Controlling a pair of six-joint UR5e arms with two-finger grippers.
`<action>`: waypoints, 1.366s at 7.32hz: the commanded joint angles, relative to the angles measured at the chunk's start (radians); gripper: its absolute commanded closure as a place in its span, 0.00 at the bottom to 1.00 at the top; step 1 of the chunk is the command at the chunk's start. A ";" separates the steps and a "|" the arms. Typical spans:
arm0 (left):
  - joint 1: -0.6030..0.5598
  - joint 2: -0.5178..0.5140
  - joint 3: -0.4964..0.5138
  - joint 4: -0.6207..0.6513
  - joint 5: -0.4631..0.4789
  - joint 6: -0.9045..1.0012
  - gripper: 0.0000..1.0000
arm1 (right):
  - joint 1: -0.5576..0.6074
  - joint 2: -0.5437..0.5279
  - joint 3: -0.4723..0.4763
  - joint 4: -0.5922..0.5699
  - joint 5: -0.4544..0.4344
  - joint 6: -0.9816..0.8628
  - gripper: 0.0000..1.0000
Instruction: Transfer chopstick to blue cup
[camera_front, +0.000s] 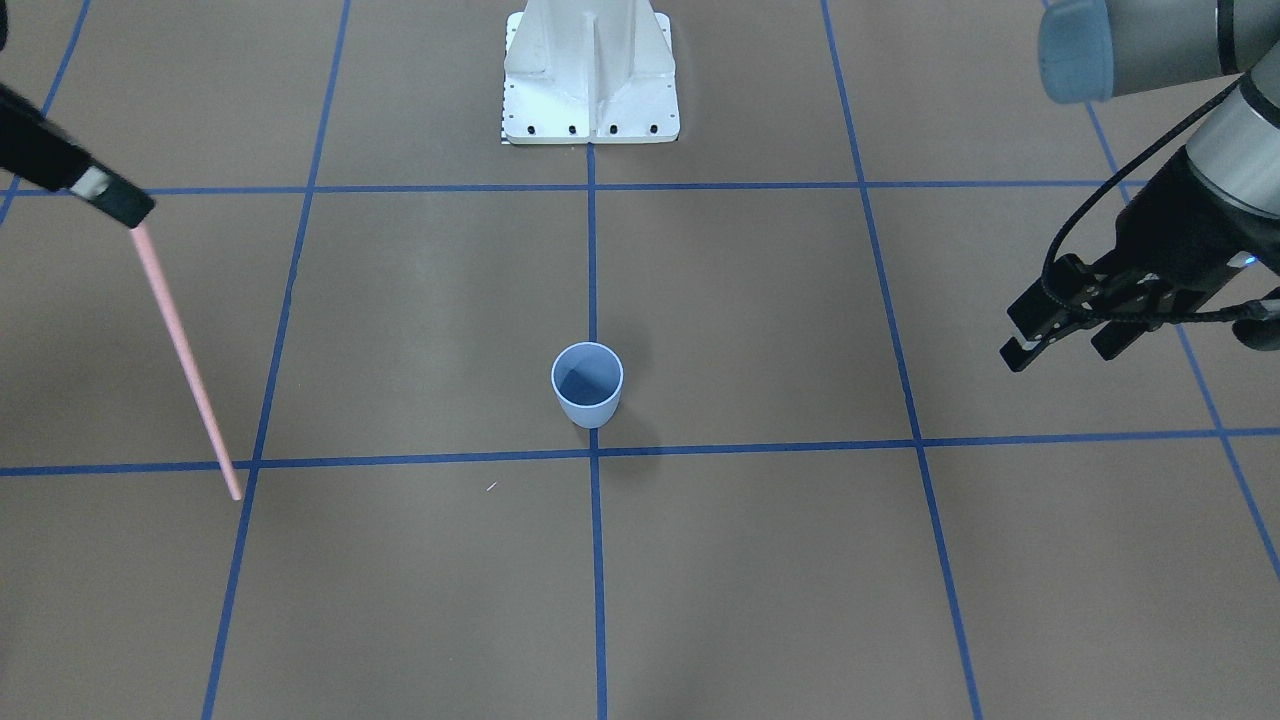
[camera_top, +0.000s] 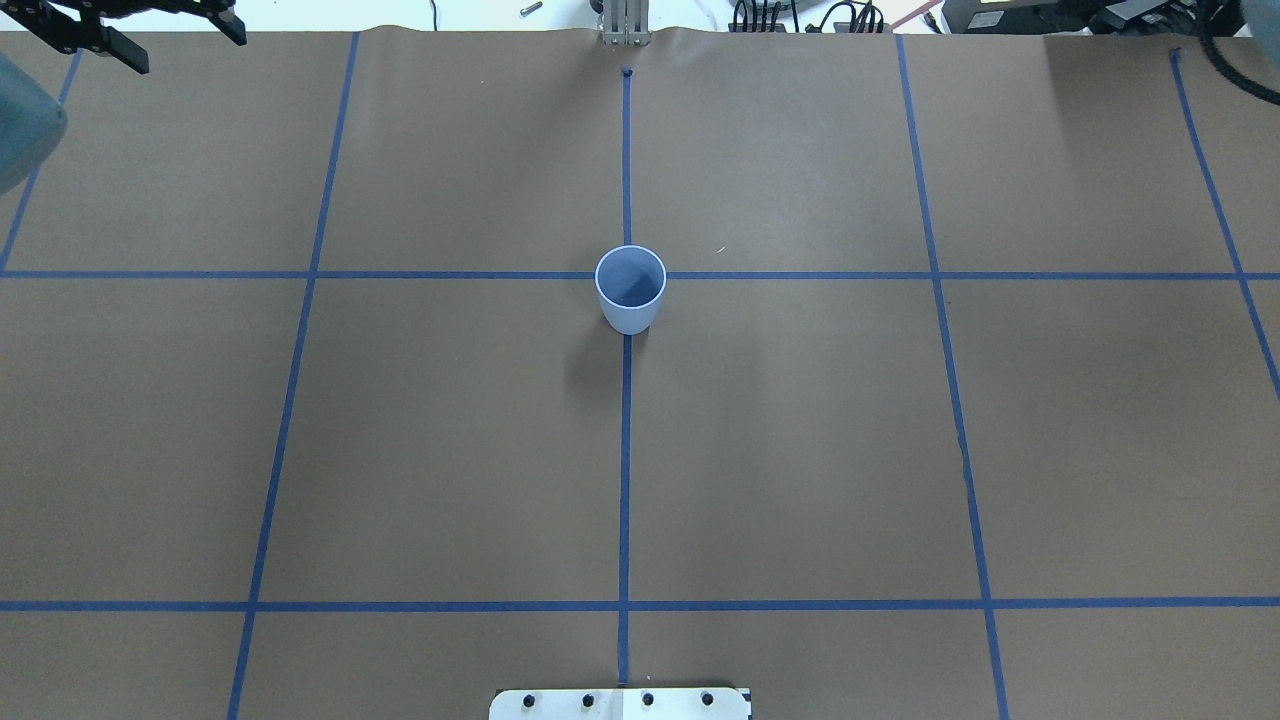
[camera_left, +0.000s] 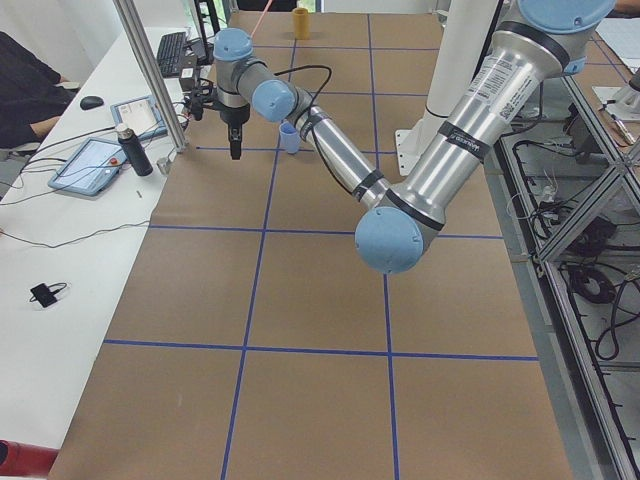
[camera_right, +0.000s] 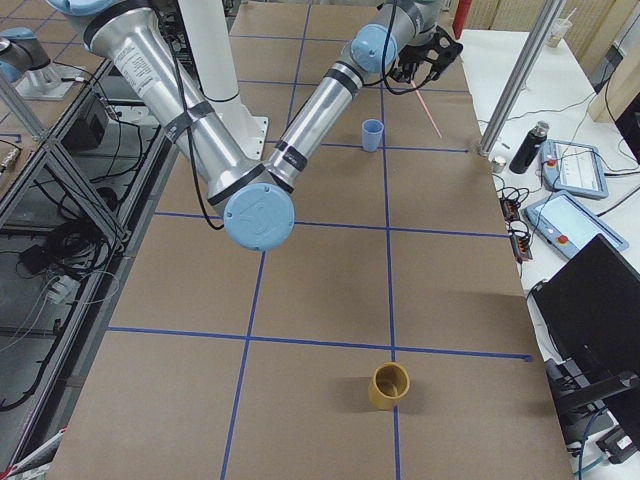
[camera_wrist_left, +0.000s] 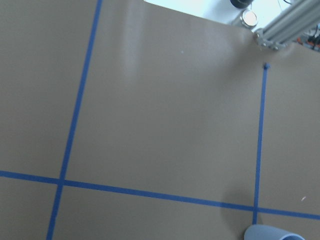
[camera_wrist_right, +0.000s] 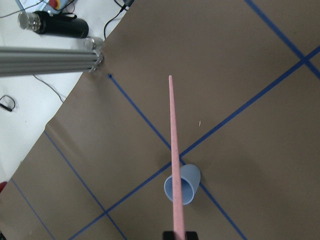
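**One chopstick aloft, cup empty**

The chopstick (camera_front: 185, 360) hung tilted, pinched at its top by the closed right end effector (camera_front: 118, 203). It was toward the table's far edge, well to the right of the blue cup (camera_front: 587, 385), which stood upright near the table's middle. The left end effector (camera_front: 1058, 350) hung spread open, holding nothing. The carry would go best with the lower tip centred over the rim before lowering and release.

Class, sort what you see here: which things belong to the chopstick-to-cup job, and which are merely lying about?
Belongs to the job: the long, thin pale-pink chopstick, held in the right gripper; the small pale blue plastic cup, upright and empty.

Lying about: the short mustard-yellow cup; the black cylindrical bottle and the two flat tablets on the white side bench.
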 joint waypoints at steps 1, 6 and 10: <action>-0.002 0.007 0.007 -0.005 -0.002 0.006 0.02 | -0.185 0.120 -0.007 -0.003 -0.120 0.102 1.00; -0.002 0.050 0.007 -0.031 -0.009 0.006 0.02 | -0.551 0.151 -0.025 -0.006 -0.426 0.106 1.00; -0.010 0.056 0.007 -0.031 -0.011 0.035 0.02 | -0.582 0.123 -0.033 -0.008 -0.417 0.107 1.00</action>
